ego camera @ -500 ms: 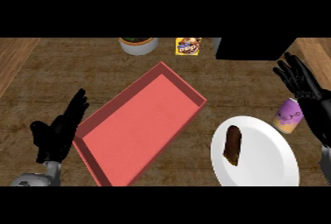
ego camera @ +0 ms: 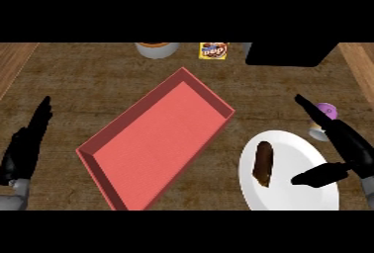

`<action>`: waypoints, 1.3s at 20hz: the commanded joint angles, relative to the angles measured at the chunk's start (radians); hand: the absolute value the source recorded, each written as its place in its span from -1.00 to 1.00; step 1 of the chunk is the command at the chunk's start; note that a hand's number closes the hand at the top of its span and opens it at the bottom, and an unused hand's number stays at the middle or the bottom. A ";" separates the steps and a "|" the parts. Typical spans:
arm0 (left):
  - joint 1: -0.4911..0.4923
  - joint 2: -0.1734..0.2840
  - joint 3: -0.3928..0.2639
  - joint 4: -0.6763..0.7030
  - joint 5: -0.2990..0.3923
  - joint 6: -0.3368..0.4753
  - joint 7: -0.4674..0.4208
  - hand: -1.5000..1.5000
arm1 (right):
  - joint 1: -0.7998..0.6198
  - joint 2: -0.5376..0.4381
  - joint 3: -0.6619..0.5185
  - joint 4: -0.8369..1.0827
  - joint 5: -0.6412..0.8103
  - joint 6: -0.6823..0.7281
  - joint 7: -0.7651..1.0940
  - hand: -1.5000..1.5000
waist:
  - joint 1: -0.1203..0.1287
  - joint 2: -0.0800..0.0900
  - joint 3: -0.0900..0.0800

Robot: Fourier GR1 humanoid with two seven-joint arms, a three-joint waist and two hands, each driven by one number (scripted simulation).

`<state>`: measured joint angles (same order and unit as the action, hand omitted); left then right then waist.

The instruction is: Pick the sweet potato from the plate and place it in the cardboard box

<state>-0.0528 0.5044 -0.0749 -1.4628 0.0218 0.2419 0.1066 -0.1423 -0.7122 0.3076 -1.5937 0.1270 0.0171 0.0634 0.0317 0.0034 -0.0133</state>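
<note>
Head view: right hand (ego camera: 343, 148) now lowered over plate (ego camera: 306, 197) at 4 o'clock, fingers spread wide beside potato (ego camera: 263, 163), nothing grasped; left hand (ego camera: 25, 143) open at 9 o'clock; box (ego camera: 157, 141) waiting.

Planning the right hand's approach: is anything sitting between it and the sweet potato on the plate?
Nothing visible. The right hand hangs open over the white plate's right side, and only bare plate separates its thumb from the sweet potato.
</note>
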 commanded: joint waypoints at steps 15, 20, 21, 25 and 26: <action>-0.018 -0.002 0.059 0.129 -0.070 -0.018 -0.064 0.00 | 0.019 -0.139 0.074 0.012 0.268 0.163 0.022 -1.00 | -0.012 -0.002 0.010; -0.036 -0.035 0.055 0.155 -0.088 -0.003 -0.073 0.00 | -0.131 -0.098 0.145 -0.004 0.265 0.388 0.213 -1.00 | -0.013 -0.001 0.011; -0.056 -0.011 0.058 0.115 -0.077 -0.023 -0.025 0.00 | -0.170 -0.050 0.188 0.025 0.272 0.428 0.288 -1.00 | 0.003 0.000 0.012; -0.066 -0.022 0.066 0.174 -0.097 -0.017 -0.043 0.00 | -0.265 -0.020 0.225 0.067 0.273 0.597 0.373 -1.00 | -0.010 0.001 0.012; -0.072 -0.018 0.075 0.180 -0.078 -0.042 -0.051 0.00 | -0.322 0.034 0.227 0.109 0.263 0.635 0.429 -1.00 | -0.004 0.002 0.012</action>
<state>-0.1162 0.4834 -0.0142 -1.3113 -0.0675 0.2275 0.0710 -0.3474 -0.7546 0.4963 -1.5417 0.3944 0.5100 0.3634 0.0229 0.0034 -0.0018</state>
